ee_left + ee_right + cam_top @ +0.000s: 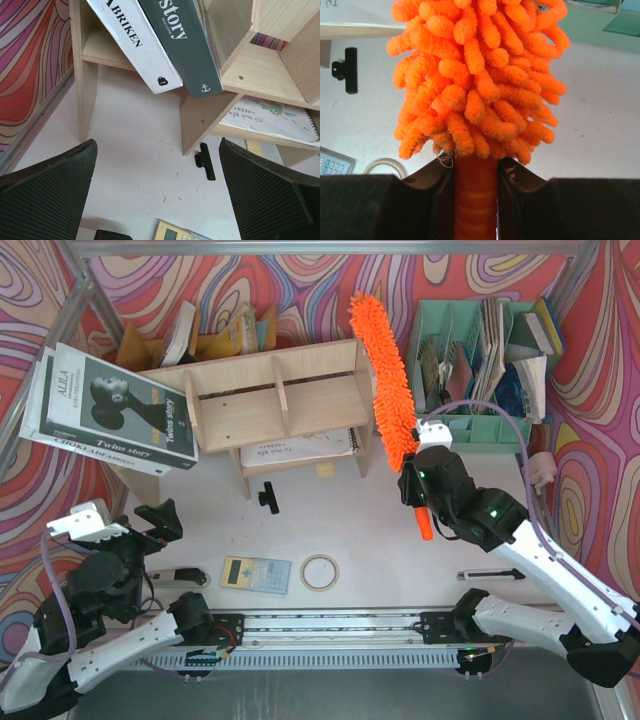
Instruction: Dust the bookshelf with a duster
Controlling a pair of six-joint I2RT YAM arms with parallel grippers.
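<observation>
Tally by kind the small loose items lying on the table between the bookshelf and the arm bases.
Black clip: 1
Calculator: 1
Tape roll: 1
Slim cutter-like tools: 2
Total: 5

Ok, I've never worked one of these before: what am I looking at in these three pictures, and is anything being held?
These are two robot arms bolted at the near edge of a table. The wide picture looks down from above and behind them. The other two come from a camera on each wrist, so each shows its own fingers. The right tool is shut on the handle of the orange duster, whose fluffy head reaches up by the right end of the wooden bookshelf. The left tool is open and empty, facing the shelf's left end, where books lean. On the table lie a calculator, a tape ring and a black clip.
</observation>
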